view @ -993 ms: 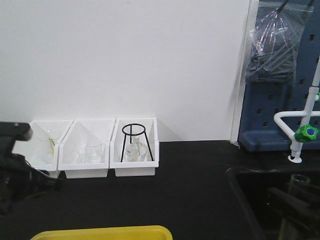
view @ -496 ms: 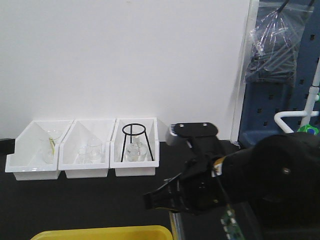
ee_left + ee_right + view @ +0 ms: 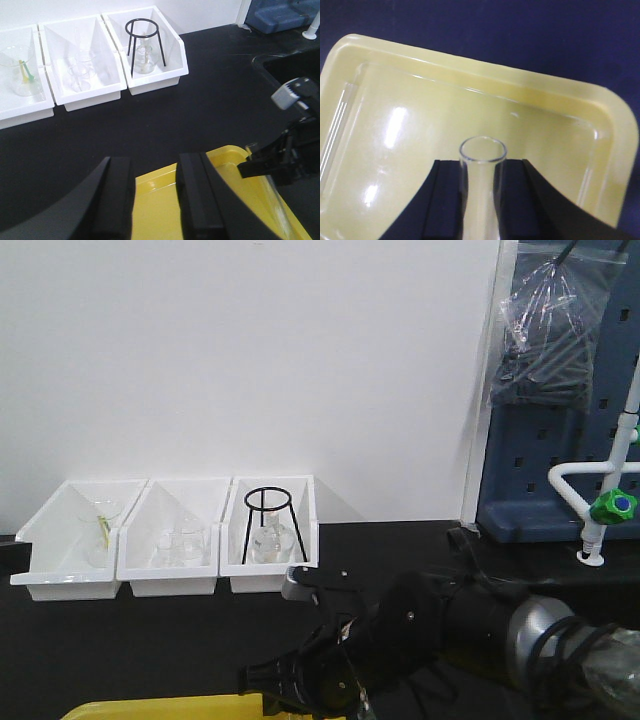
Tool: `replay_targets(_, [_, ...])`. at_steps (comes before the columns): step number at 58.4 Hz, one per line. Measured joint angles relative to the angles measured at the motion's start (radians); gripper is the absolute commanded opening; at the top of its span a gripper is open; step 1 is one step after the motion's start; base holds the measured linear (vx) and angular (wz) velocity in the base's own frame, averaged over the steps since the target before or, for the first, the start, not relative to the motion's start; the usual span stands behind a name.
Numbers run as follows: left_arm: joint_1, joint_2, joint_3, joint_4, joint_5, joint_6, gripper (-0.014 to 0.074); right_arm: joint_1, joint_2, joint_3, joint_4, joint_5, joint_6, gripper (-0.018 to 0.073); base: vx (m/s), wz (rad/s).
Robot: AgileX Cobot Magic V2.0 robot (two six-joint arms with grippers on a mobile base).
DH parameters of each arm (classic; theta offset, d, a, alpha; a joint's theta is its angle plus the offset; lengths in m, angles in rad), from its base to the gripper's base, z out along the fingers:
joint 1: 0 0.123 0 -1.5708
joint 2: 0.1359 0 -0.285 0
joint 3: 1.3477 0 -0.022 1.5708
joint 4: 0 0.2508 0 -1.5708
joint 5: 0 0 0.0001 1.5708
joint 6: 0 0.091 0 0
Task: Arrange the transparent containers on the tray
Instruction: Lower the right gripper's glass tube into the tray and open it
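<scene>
Now black bench (image 3: 150, 640), white wall (image 3: 250, 360) upper frame. Right gripper (image 3: 481, 200) clamped on test tube (image 3: 481, 165) above tray (image 3: 395, 125); left gripper (image 3: 155, 200) apparently parted, empty.

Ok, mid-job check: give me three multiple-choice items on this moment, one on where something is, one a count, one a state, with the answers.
1. Where is the black wire tripod?
A. in the rightmost white bin
B. on the yellow tray
C. in the sink

2. How many white bins stand by the wall?
A. two
B. three
C. five

3. What is the right gripper doing?
A. open and empty
B. shut on a test tube
C. shut on a sponge

Answers:
1 A, the left wrist view shows it standing in the rightmost bin.
2 B, three sit side by side.
3 B, its jaws hold a clear test tube above the yellow tray.
</scene>
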Motion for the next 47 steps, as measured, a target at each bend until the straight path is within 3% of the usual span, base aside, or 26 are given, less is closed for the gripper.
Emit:
replay_targets(15, [0.000, 0.000, 0.000, 0.000, 0.000, 0.000, 0.0344, 0.000, 0.096, 0.000, 0.032, -0.061, 0.003, -0.0002, 0.00, 0.00])
replay_targets(23, [0.000, 0.000, 0.000, 0.000, 0.000, 0.000, 0.0344, 0.000, 0.144, -0.006, 0.040, -0.070, 0.008, 0.0048, 0.00, 0.00])
replay_targets(47, [0.000, 0.000, 0.000, 0.000, 0.000, 0.000, 0.0344, 0.000, 0.193, -0.010, 0.051, -0.075, 0.008, 0.0480, 0.00, 0.00])
